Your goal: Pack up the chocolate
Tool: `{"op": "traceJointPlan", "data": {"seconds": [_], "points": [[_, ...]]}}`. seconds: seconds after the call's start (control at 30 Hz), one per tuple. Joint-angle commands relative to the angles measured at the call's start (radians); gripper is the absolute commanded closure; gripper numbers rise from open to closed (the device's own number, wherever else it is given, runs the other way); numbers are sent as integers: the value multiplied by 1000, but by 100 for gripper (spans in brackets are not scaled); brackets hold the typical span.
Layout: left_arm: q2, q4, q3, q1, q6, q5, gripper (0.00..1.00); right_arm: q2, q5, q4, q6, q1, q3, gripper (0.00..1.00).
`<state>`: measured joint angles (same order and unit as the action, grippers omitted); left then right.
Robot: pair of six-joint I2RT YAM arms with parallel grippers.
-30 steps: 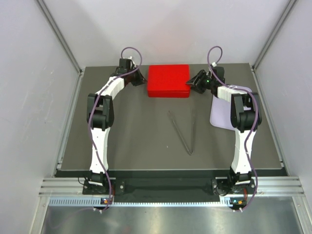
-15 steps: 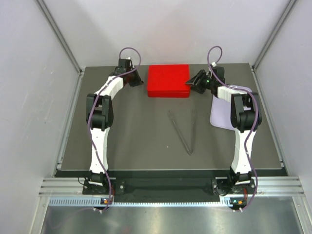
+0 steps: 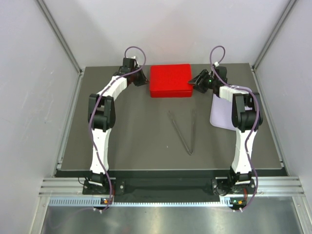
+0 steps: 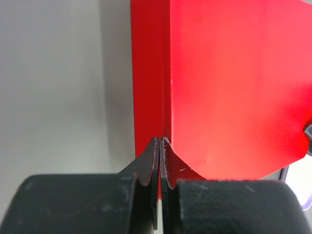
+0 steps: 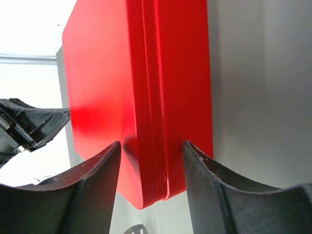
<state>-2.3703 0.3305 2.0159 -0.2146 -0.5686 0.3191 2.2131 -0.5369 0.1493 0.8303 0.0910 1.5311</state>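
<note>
A closed red box (image 3: pixel 170 80) lies at the back middle of the table. No chocolate shows in any view. My left gripper (image 3: pixel 144 80) is shut, and its tips (image 4: pixel 161 141) touch the seam on the box's left side (image 4: pixel 234 87). My right gripper (image 3: pixel 195 82) is open. Its two fingers straddle the right edge of the box (image 5: pixel 146 87), one above the lid and one beside the box's right side, with a small gap on each side of the gripper (image 5: pixel 150 143).
Thin metal tongs (image 3: pixel 183 131) lie in a V on the middle of the dark table. A pale lavender sheet or tray (image 3: pixel 222 114) lies at the right under my right arm. Grey walls close the table's back and sides.
My left gripper has moved right against the box. The box has shifted a little to the right. My right gripper has shifted slightly right with it.
</note>
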Motion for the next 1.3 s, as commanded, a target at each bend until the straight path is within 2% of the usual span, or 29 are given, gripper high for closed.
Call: {"op": "traceJointPlan", "data": {"seconds": [0.0,0.47,0.53,0.6,0.7,0.8,0.83,0.93,1.03,1.17,1.2,1.23,1.27], "points": [[77,-1,37,-25,15,20,100,-1,-31,61,0,13,-3,50],[71,-5,32,-20,23,35,100,46,104,24,36,12,-155,75],[72,-7,32,-20,22,32,100,43,114,15,41,12,-163,83],[75,-10,32,-20,22,31,100,40,123,4,40,10,-163,87],[82,-8,37,-20,21,29,100,33,115,4,35,10,-151,87],[86,2,47,-17,24,23,100,20,88,7,24,9,-126,83],[86,11,50,-17,29,20,100,13,75,9,17,9,-105,75],[98,22,44,-14,33,14,100,-16,54,9,-2,6,-86,60],[118,25,27,-14,41,5,100,-65,48,3,-20,-7,-71,51],[137,48,26,-12,56,-40,99,-121,57,-25,-48,-25,-39,50],[143,53,24,-12,58,-55,99,-125,60,-31,-56,-25,-28,52],[146,59,24,-11,56,-86,99,-128,63,-54,-63,-28,3,65],[149,64,21,-9,55,-95,99,-125,66,-63,-77,-27,23,73]]}}
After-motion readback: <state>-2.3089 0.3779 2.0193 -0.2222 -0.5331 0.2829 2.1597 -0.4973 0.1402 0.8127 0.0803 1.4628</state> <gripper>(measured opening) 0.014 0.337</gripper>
